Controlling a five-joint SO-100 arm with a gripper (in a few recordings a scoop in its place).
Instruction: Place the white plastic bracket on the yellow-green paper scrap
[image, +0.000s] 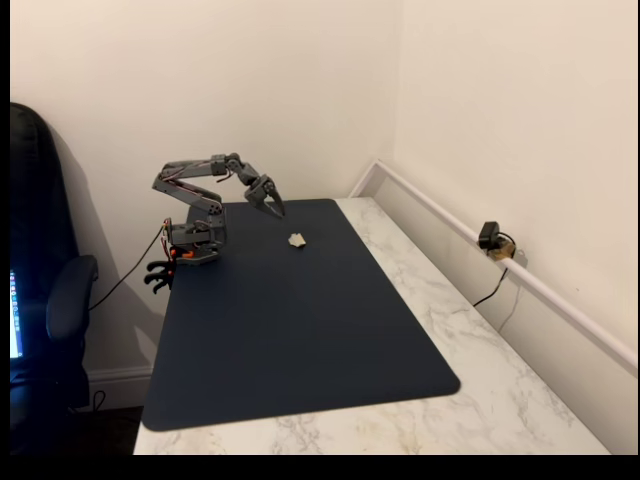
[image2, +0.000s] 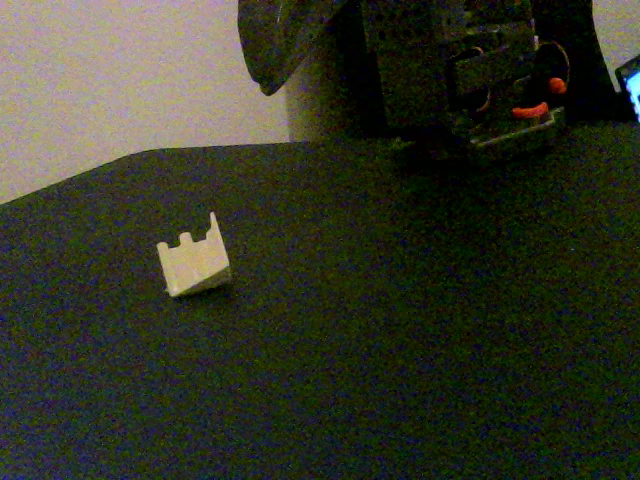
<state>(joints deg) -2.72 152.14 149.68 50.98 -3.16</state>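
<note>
Grey arm: folded at the dark mat's (image: 300, 330) far edge, gripper (image: 274, 207) angled down, grip state unclear. Small white notched plastic bracket (image: 297, 240) lies on mat, just beside gripper, untouched.

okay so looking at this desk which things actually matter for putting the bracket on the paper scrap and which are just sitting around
Part of the job:
- white plastic bracket, lying on the dark mat
- gripper, raised above the mat near the bracket, holding nothing
- a yellow-green paper scrap is too small to make out in either fixed view

Just lying about:
- small power adapter on the wall ledge
- black office chair
- marble tabletop
</note>
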